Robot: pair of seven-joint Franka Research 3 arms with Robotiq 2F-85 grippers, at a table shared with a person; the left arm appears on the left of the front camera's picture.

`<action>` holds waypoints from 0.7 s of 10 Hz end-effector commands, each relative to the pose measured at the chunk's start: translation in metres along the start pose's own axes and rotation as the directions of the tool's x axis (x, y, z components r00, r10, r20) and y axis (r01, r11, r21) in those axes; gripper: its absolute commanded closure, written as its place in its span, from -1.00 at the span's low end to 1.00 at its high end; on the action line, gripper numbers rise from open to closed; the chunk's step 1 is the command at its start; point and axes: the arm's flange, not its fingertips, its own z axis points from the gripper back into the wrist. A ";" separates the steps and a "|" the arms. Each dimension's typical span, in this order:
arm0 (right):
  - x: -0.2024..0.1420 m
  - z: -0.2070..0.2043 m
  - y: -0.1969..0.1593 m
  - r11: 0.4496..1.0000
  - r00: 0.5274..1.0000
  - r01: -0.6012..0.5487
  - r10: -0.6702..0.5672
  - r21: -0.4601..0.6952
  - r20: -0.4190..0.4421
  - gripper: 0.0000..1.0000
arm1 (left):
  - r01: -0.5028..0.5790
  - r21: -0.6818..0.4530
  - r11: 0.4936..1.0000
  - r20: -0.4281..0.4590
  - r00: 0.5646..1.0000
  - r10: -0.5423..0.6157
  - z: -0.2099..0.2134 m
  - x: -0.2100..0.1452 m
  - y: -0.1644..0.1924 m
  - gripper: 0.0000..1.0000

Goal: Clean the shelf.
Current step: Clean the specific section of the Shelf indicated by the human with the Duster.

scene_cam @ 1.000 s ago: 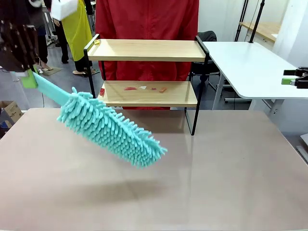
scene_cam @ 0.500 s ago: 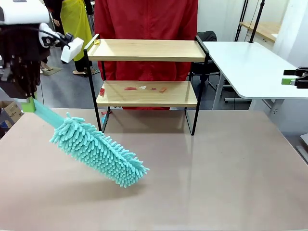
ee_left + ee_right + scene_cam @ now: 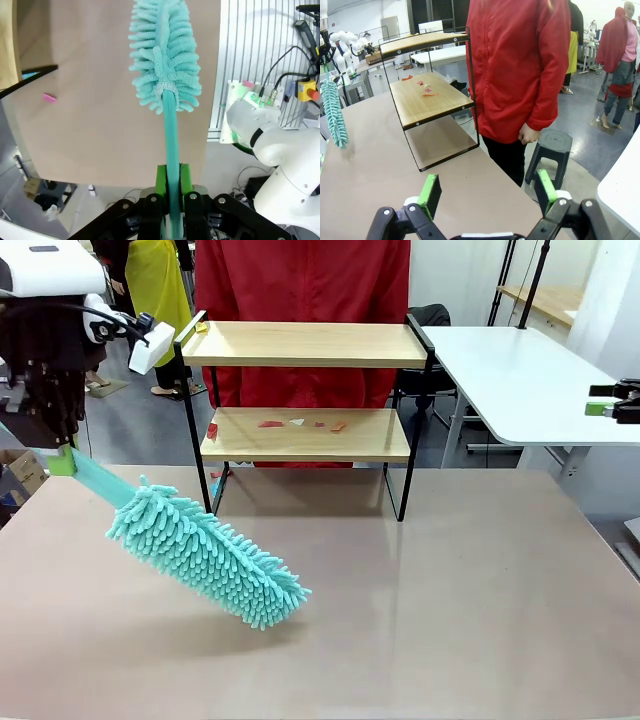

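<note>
Gripper of left arm [image 3: 60,453] hangs downward, clamping the slanted duster [image 3: 205,562].

This is a robotics lab rather than a home. A white robot arm base [image 3: 270,145] stands at the edge of the bench [image 3: 480,590], with loose cables [image 3: 280,75] and a yellow box with a red emergency-stop button [image 3: 306,91] against a ribbed metal panel [image 3: 245,40]. Around it are a plain white table [image 3: 520,380], black tripod poles [image 3: 535,280], a plastic stool [image 3: 552,145] and a bare grey floor [image 3: 620,145].
</note>
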 end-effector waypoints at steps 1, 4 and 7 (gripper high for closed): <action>0.002 0.000 0.000 1.000 1.000 -0.004 0.004 -0.001 0.000 -1.00 | 0.012 -0.004 1.000 -0.001 1.000 -0.012 0.004 -0.001 0.001 0.74; 0.002 0.000 0.000 1.000 1.000 -0.004 0.004 -0.001 0.000 -1.00 | 0.012 -0.004 1.000 -0.001 1.000 -0.012 0.004 -0.001 0.001 0.74; 0.002 0.000 0.000 1.000 1.000 -0.004 0.004 -0.001 0.000 -1.00 | 0.012 -0.004 1.000 -0.001 1.000 -0.012 0.004 -0.001 0.001 0.74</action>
